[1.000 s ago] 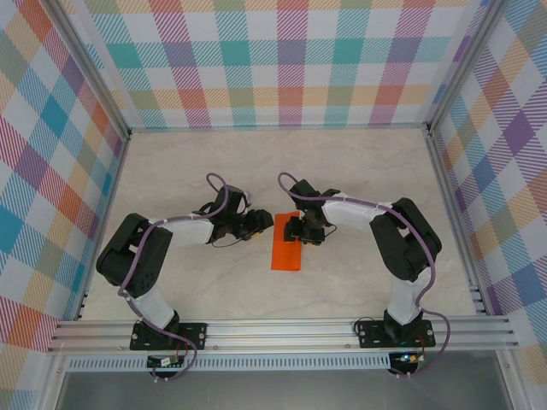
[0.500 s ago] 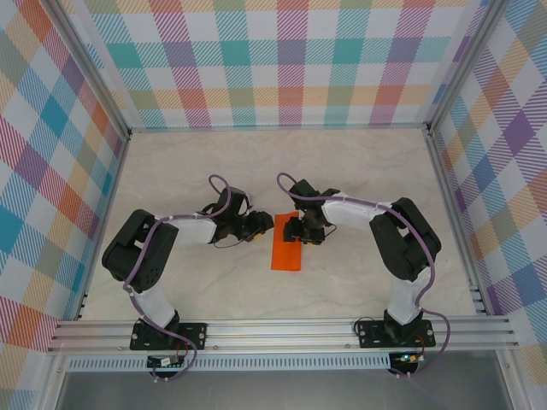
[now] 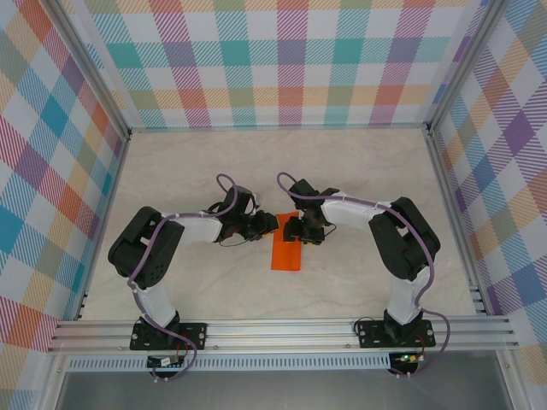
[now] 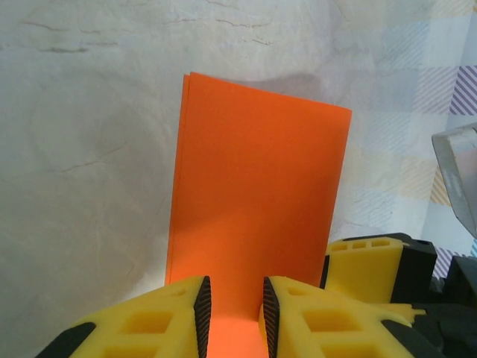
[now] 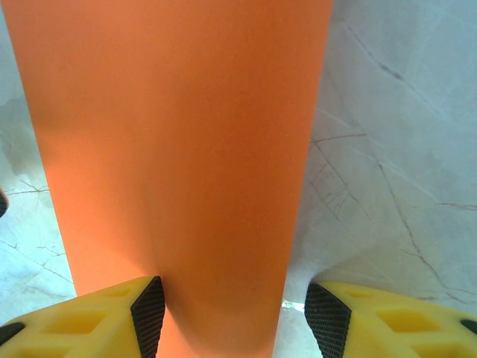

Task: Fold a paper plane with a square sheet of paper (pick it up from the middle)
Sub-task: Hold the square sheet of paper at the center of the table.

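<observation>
The square sheet of paper (image 3: 287, 248) is bright orange and lies on the table folded in half, a long rectangle rather than a paper plane. My left gripper (image 3: 262, 226) is at its upper left edge. In the left wrist view the paper (image 4: 253, 171) runs between the left gripper's (image 4: 232, 302) pads, which stand open with a narrow gap. My right gripper (image 3: 296, 229) is over the sheet's far end. In the right wrist view the paper (image 5: 179, 134) bulges between the right gripper's (image 5: 235, 302) wide open fingers, against the left pad (image 5: 149, 313) and clear of the right one.
The marble-look table (image 3: 359, 171) is walled by plaid panels, with an aluminium rail (image 3: 282, 329) along the near edge. Both arms bend inward and their grippers nearly meet. The right gripper's yellow finger (image 4: 365, 261) sits just right of the left gripper.
My left gripper has slid right onto the paper's edge, and its jaws have narrowed. The right arm and the paper have stayed put.
</observation>
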Robot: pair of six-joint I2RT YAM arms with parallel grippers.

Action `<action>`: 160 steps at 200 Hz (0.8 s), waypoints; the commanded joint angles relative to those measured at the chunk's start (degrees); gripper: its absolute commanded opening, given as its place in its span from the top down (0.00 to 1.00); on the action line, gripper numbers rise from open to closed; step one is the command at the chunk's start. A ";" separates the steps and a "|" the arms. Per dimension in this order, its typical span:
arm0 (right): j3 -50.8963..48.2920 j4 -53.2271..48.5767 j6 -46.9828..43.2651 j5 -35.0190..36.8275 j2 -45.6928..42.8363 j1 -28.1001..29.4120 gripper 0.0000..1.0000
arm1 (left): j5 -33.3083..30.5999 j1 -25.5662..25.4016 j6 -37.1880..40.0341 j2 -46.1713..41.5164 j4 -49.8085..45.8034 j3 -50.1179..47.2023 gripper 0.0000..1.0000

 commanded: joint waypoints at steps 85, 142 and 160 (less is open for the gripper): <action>-4.25 2.93 -0.55 -1.71 9.26 0.70 0.42 | 1.59 -1.89 3.38 4.64 -5.79 6.04 0.82; -4.34 3.30 -1.08 -1.84 9.70 0.68 0.42 | 0.87 -2.07 3.88 5.72 -7.47 6.49 0.84; -4.47 3.43 -1.24 -1.95 10.03 0.73 0.41 | 0.80 -2.08 3.97 5.28 -7.48 6.49 0.84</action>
